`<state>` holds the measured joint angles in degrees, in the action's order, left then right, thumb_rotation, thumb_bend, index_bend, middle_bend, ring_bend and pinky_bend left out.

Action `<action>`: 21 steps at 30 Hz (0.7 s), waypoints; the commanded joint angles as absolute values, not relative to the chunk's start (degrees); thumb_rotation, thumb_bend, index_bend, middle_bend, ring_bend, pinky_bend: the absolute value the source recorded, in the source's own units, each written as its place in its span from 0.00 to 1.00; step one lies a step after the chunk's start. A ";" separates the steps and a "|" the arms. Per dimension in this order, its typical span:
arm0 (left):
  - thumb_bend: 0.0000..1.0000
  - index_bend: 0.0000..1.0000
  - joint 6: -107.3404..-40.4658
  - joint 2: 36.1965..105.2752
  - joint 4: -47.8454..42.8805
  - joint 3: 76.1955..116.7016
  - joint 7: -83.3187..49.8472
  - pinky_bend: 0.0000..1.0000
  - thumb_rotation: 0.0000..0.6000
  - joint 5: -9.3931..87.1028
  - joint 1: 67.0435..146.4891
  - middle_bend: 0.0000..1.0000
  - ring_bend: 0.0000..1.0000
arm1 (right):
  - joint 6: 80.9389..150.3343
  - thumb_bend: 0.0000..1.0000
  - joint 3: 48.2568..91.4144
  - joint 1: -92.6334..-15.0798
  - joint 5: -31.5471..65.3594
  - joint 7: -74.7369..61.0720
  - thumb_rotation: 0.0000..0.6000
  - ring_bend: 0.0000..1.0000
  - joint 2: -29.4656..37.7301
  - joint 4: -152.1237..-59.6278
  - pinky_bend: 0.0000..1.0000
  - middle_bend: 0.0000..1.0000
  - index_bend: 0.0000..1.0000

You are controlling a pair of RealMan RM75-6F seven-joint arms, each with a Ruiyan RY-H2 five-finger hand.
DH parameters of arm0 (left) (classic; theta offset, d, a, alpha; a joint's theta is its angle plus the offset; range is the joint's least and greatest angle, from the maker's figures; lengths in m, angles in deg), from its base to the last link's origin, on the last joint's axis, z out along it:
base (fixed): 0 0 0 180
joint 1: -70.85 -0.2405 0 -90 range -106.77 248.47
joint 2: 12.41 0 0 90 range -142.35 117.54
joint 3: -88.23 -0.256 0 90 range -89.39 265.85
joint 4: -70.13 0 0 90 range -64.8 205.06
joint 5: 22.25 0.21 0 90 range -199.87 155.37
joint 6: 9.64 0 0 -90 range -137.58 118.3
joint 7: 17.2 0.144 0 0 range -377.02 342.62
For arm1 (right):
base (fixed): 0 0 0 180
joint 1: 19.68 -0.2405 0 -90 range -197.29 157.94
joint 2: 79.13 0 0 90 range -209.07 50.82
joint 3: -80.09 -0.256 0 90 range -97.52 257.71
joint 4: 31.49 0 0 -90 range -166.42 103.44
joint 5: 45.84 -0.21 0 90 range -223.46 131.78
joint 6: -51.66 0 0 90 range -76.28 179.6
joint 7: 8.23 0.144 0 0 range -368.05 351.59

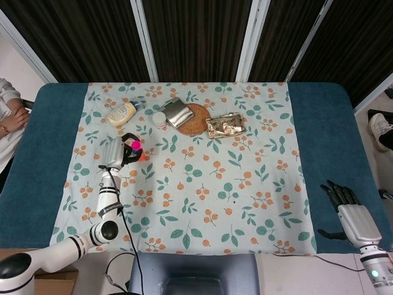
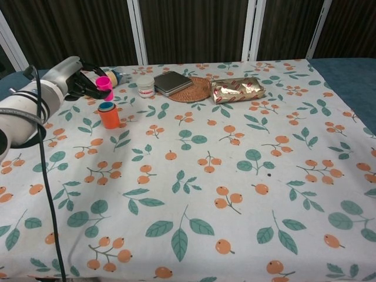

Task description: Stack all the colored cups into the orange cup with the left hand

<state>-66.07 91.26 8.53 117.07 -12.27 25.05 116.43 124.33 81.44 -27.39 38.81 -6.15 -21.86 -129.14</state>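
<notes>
Left hand (image 2: 79, 83) pinches the pink cup (image 2: 104, 86) above the orange cup (image 2: 108, 116), lining up the drop; right hand (image 1: 350, 216) idles, fingers apart.

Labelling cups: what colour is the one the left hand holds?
Bright pink cup, clearest in the chest view.

Stacking cup (image 2: 108, 114) at far left of tablecloth (image 2: 194, 194), left hand (image 2: 79, 82) holding small cup (image 2: 104, 85) above it, bottle (image 1: 121, 114) farther left, jar (image 2: 145, 86) right of bottle, wallet (image 2: 172, 81) on woven coaster (image 2: 197, 90), foil packet (image 2: 237, 89) right of coaster, right hand (image 1: 350, 216) off near-right edge.
</notes>
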 commanded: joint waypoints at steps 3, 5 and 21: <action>0.37 0.60 -65.44 92.15 10.87 116.30 -12.52 1.00 1.00 25.29 116.87 1.00 1.00 | 124.66 0.19 81.42 -27.24 38.90 -5.97 1.00 0.00 -21.95 -129.15 0.00 0.00 0.00; 0.37 0.60 -64.88 92.24 11.50 116.04 -12.81 1.00 1.00 25.35 116.91 1.00 1.00 | 124.73 0.19 81.41 -27.20 38.90 -5.86 1.00 0.00 -21.98 -129.11 0.00 0.00 0.00; 0.37 0.07 -59.92 91.37 13.51 114.51 -12.60 1.00 1.00 24.17 117.07 1.00 1.00 | 124.56 0.19 81.29 -27.24 38.56 -6.30 1.00 0.00 -21.76 -129.12 0.00 0.00 0.00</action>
